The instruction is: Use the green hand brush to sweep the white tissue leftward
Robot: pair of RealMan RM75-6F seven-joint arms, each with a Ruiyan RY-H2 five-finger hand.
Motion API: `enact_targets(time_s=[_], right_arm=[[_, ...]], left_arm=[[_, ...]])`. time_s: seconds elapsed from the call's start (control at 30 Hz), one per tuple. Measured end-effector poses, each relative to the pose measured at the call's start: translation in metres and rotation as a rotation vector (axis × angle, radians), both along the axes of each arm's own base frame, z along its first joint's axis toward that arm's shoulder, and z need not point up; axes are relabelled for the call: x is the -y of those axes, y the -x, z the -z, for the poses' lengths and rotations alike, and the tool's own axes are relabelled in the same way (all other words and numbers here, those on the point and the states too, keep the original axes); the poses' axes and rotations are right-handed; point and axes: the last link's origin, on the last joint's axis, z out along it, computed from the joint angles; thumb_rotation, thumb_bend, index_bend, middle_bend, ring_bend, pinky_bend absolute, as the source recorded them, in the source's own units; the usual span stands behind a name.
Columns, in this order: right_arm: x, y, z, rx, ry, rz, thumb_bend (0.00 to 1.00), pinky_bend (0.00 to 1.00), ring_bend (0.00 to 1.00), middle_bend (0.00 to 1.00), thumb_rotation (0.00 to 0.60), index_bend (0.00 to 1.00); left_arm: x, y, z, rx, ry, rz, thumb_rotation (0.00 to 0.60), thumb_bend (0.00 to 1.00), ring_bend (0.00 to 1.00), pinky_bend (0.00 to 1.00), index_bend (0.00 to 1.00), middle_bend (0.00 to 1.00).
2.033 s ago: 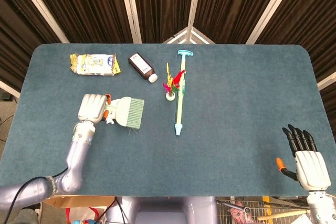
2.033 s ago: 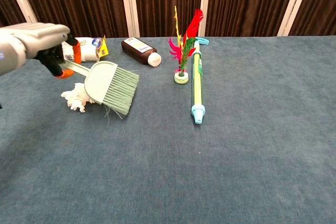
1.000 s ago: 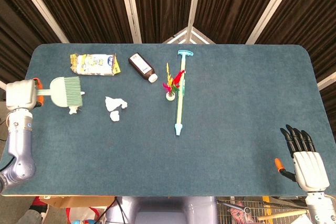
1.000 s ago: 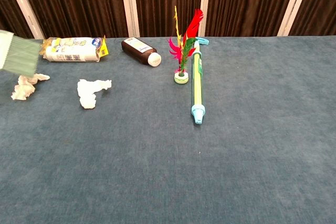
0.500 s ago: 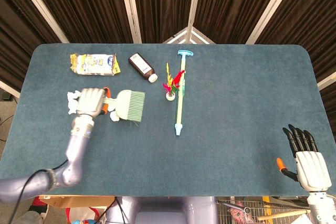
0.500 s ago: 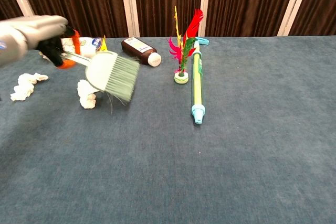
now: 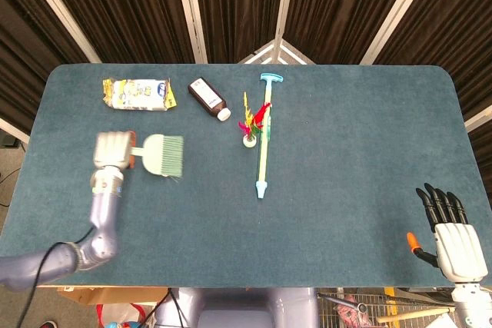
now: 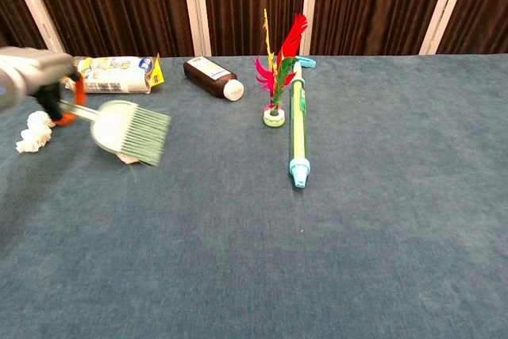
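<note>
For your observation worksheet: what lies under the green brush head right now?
In the chest view a scrap of white tissue peeks out beneath the green brush; the rest is covered. The head view hides it completely.

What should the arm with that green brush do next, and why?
Probably carry the sweep further left. The left hand holds the green hand brush, whose bristles sit over a white tissue piece that only just peeks out beneath them. Another tissue clump already lies further left, so pushing this one toward it looks sensible.
</note>
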Motion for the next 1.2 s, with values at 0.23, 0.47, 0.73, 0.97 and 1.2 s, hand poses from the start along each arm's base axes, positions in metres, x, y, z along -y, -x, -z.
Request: enact_targets(time_s=[0.23, 0.47, 0.73, 0.97, 1.2], right_arm=[[-0.001, -0.002, 0.002, -0.012, -0.003, -0.006, 0.38, 0.0, 0.0, 0.0, 0.6, 0.0], [-0.001, -0.003, 0.003, -0.022, -0.001, -0.011, 0.38, 0.0, 0.0, 0.0, 0.6, 0.0], [-0.001, -0.002, 0.003, -0.023, 0.002, -0.014, 0.38, 0.0, 0.0, 0.0, 0.6, 0.0], [-0.002, -0.004, 0.003, -0.021, -0.001, -0.017, 0.38, 0.0, 0.0, 0.0, 0.6, 0.0], [-0.002, -0.004, 0.002, -0.012, 0.002, -0.014, 0.38, 0.0, 0.0, 0.0, 0.6, 0.0]], left_arm=[[0.007, 0.066, -0.084, -0.06, -0.135, -0.115, 0.6, 0.74, 1.0, 1.0, 0.79, 1.0], [0.022, 0.092, -0.139, 0.035, -0.259, -0.139, 0.6, 0.74, 1.0, 1.0, 0.79, 1.0], [0.062, 0.065, -0.148, 0.24, -0.239, 0.053, 0.6, 0.73, 1.0, 1.0, 0.78, 1.0], [0.129, 0.054, -0.088, 0.299, -0.002, 0.1, 0.6, 0.58, 0.99, 1.0, 0.6, 0.99], [0.164, 0.053, -0.038, 0.3, 0.13, 0.074, 0.6, 0.06, 0.47, 0.6, 0.04, 0.3]])
